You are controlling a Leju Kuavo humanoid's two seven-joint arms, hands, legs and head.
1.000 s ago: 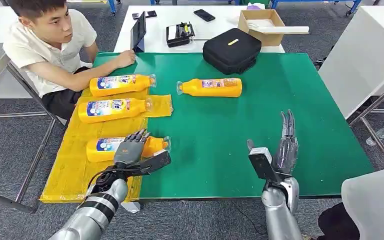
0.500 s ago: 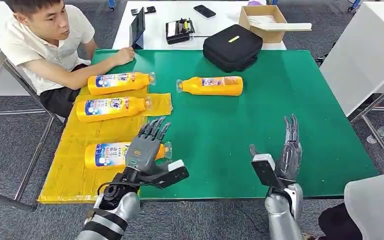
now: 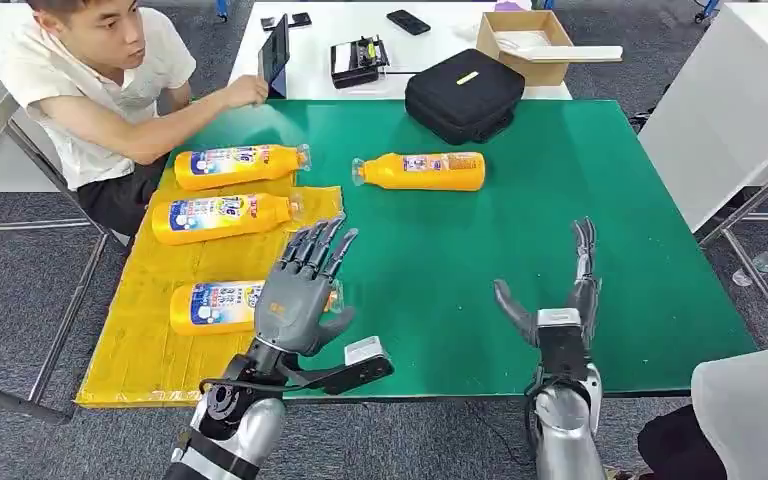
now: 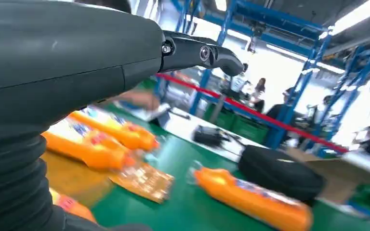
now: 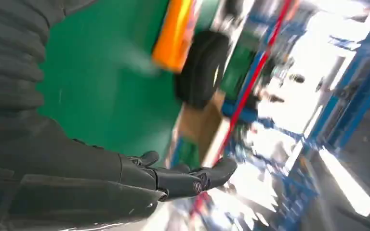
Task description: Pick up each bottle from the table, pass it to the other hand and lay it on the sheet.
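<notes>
Head view: three bottles lie on the yellow sheet at the table's left side: far one, middle one, near one. A fourth bottle lies on bare green table, well apart from the sheet, far-centre. Its long axis runs left-right across the table, cap toward the sheet, base toward the black bag.

Left hand is raised over the sheet's right edge, fingers spread, holding nothing; it partly covers the near bottle's cap end. Right hand is up at the near-right, fingers straight and apart, thumb out, empty. The loose bottle sits ahead of both hands, between them laterally. My read: it's the one left to do, and the right hand takes it, since the handover should end in the left, the sheet-side hand. It needs a long forward reach, with the grasp closing across the bottle's width. A person sits at the far-left corner, hand by a tablet.

Left wrist view: blurred. The left hand's cover and one dark finger are extended, nothing in the grasp. Sheet bottles are beside the hand; the loose bottle is further out, in front of the bag.

Right wrist view: also blurred. Fingers are extended, palm empty. An orange blur ahead on the green is the loose bottle, just beside the bag, well apart from the fingertips.
</notes>
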